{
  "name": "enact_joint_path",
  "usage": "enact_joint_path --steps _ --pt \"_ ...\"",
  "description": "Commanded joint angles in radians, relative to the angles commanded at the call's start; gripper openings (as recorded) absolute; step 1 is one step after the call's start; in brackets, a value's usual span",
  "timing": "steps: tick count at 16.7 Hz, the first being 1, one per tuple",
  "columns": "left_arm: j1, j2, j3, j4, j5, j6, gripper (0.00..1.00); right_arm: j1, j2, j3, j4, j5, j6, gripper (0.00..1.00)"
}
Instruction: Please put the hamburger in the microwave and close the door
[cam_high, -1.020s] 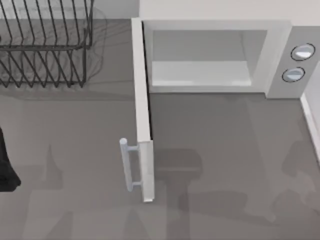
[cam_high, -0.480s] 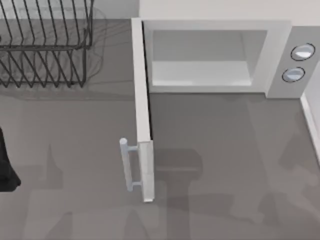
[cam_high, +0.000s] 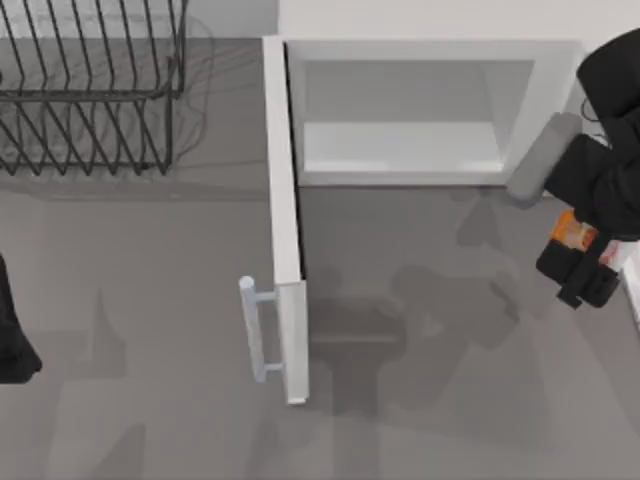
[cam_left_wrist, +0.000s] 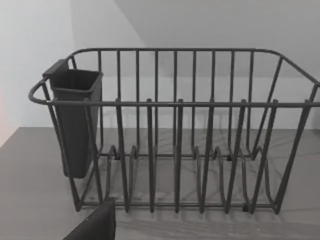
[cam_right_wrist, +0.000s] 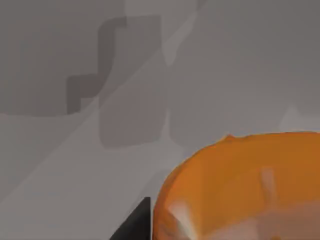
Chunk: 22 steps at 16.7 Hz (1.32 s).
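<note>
While the left arm (cam_high: 12, 330) sits parked at the table's left edge, facing the black wire rack (cam_left_wrist: 175, 140), it plays no part in the present risk; the state of its fingers cannot be told from these views. Moving rightward, the door (cam_high: 285, 230) stands swung fully open, roughly square to the microwave (cam_high: 420, 60), its grey bar handle (cam_high: 255, 330) at the free edge toward the table's near side. The cavity lies open and unobstructed. At the table's right, the right gripper (cam_high: 578, 255) hangs in front of the control-panel side of the microwave with the hamburger (cam_high: 572, 232) pinched between its fingers; the right wrist view shows the orange bun (cam_right_wrist: 240, 185) close against one dark finger, well clear of the table below. How securely it is held is hard to judge, since the contact faces are mostly hidden. Risks from here: the bun could slip if the pinch is shallow; the arm's bulk, already overlapping the panel, could strike the cavity's right frame on entry; a release set too near the sill could leave the hamburger fouling the door when it is shut.
</note>
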<state>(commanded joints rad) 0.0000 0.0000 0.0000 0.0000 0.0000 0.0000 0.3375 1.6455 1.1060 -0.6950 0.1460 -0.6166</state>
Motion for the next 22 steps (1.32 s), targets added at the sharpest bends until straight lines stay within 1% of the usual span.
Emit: enact_joint_path --steps 6,9,12,14,16,22 --pt "0.000 0.000 0.000 0.000 0.000 0.000 1.00 0.214 0.383 0.118 0.619 0.196 0.420 0.00" --pt "0.000 0.000 0.000 0.000 0.000 0.000 1.00 0.276 0.530 0.165 0.901 0.305 0.618 0.00" --pt "0.000 0.000 0.000 0.000 0.000 0.000 1.00 0.304 0.622 0.201 1.100 0.404 0.778 0.00" --pt "0.000 0.000 0.000 0.000 0.000 0.000 1.00 0.311 0.656 0.223 1.182 0.454 0.850 0.00" --pt "0.000 0.000 0.000 0.000 0.000 0.000 1.00 0.312 0.674 0.237 1.223 0.484 0.889 0.00" --pt "0.000 0.000 0.000 0.000 0.000 0.000 1.00 0.307 0.674 0.238 1.225 0.485 0.894 0.00"
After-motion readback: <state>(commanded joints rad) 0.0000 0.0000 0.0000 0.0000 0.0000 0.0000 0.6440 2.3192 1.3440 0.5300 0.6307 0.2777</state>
